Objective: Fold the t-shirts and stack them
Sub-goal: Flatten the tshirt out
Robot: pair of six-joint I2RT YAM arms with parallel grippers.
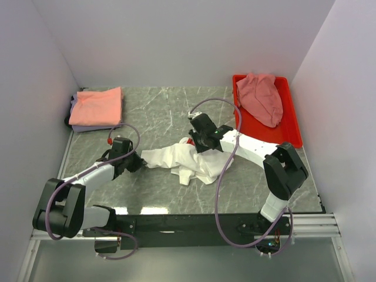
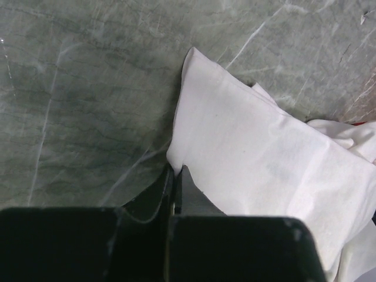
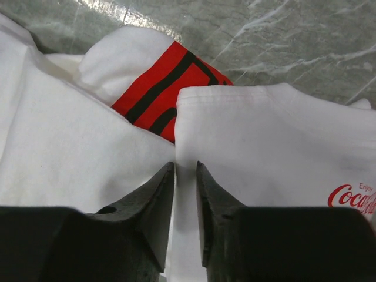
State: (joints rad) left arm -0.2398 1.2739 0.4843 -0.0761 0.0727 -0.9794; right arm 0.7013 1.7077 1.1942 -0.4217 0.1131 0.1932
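Observation:
A white t-shirt (image 1: 185, 160) lies crumpled in the middle of the table, its red rectangular print (image 3: 165, 88) and small red chest logo (image 3: 352, 198) showing in the right wrist view. My left gripper (image 1: 138, 162) is shut on the shirt's left corner (image 2: 176, 160). My right gripper (image 1: 197, 143) is closing on a fold of the white cloth (image 3: 185, 170) at the shirt's far side. A salmon-orange tee (image 1: 97, 106) lies folded on a lavender one (image 1: 97, 126) at the back left. A dusty-pink tee (image 1: 261, 97) lies bunched in the tray.
A red plastic tray (image 1: 288, 126) stands at the back right. White walls close in the table on three sides. My cables loop over the marble tabletop (image 1: 158, 111) near both arms.

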